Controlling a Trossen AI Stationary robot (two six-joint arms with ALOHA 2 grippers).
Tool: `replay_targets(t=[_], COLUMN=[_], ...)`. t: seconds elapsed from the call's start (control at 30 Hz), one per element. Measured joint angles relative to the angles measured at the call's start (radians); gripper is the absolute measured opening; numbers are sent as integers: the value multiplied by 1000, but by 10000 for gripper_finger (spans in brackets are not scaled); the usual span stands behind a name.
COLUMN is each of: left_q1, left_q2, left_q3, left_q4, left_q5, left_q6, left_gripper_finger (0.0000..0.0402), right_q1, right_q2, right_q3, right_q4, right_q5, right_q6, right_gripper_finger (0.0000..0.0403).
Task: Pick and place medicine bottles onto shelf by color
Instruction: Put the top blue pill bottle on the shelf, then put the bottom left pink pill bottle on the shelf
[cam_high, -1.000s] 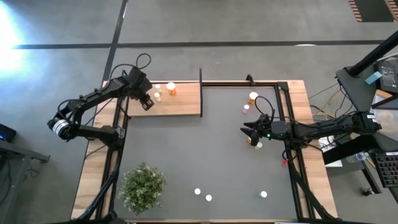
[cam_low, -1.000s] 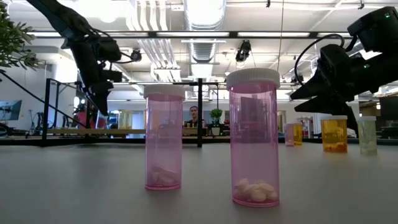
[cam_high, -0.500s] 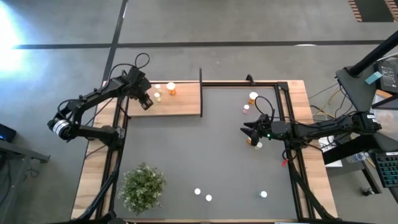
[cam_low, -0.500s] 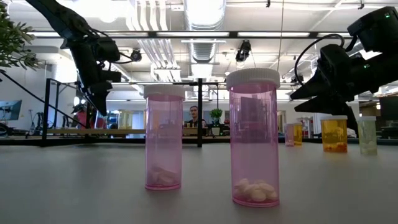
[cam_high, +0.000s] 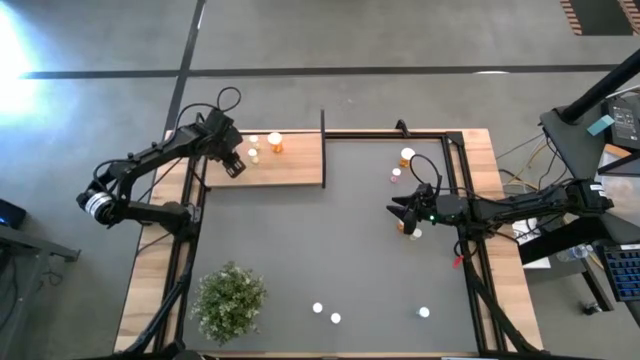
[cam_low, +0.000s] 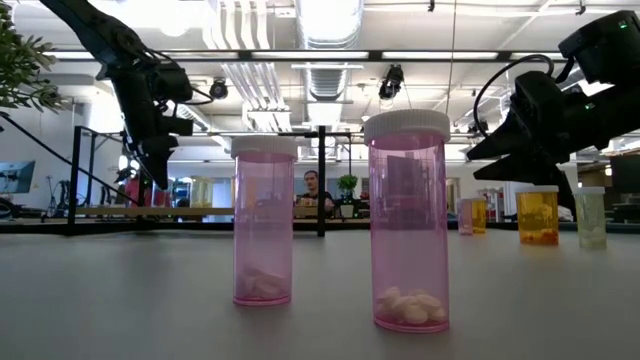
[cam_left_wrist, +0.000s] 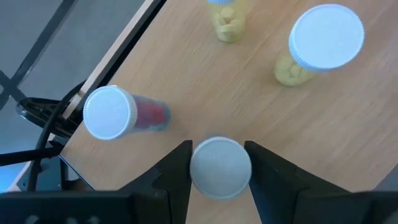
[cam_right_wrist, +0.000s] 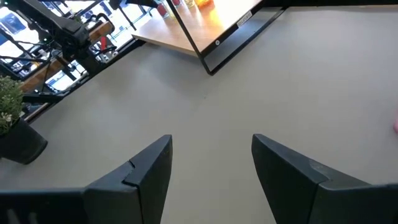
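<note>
Left gripper (cam_high: 236, 165) over the left end of the shelf (cam_high: 290, 160), jaws flanking a white-capped bottle (cam_left_wrist: 220, 168) standing on the wood; jaws look just beside the cap on both sides, cannot tell whether clamped or loose. Red bottle (cam_left_wrist: 124, 113) just beside it on the shelf, 2 yellowish bottles (cam_left_wrist: 317, 51) farther along the board. From above, 3 caps visible near that gripper, incl. an orange bottle (cam_high: 275, 142). Green plant (cam_high: 229, 298) at the near-left corner of the worktop (cam_high: 330, 240). 2 pink bottles (cam_low: 410, 225) close to the low camera, standing apart, pills in the bottom of each; from above these match the pair of caps (cam_high: 326, 314) near the front edge, 1 more cap (cam_high: 424, 313) farther right. Right gripper (cam_high: 402, 210) low over the worktop right of centre, jaws apart, nothing between them. Orange bottle (cam_high: 411, 231) just beside it, 2 more bottles (cam_high: 402, 163) toward the far-right corner. Low view shows orange (cam_low: 537, 215), pale (cam_low: 591, 216) and pink bottles lined up under that arm.
</note>
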Motion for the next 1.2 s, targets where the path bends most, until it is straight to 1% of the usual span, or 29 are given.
replay_targets(t=[0.4, 0.6, 0.73, 1.2], left_q1=[5, 5, 5, 3], left_q2=[0, 0, -4, -118], left_q3=[3, 7, 7, 36], left_q4=[13, 14, 19, 27], left_q5=[-37, -48, -47, -45], left_q6=[-27, -27, -27, -27], left_gripper_finger=[131, 159, 164, 164], right_q1=[0, 0, 0, 0], right_q2=[0, 0, 0, 0], right_q3=[0, 0, 0, 0], right_q4=[0, 0, 0, 0], right_q5=[0, 0, 0, 0], right_q6=[0, 0, 0, 0], right_gripper_finger=[210, 210, 210, 210])
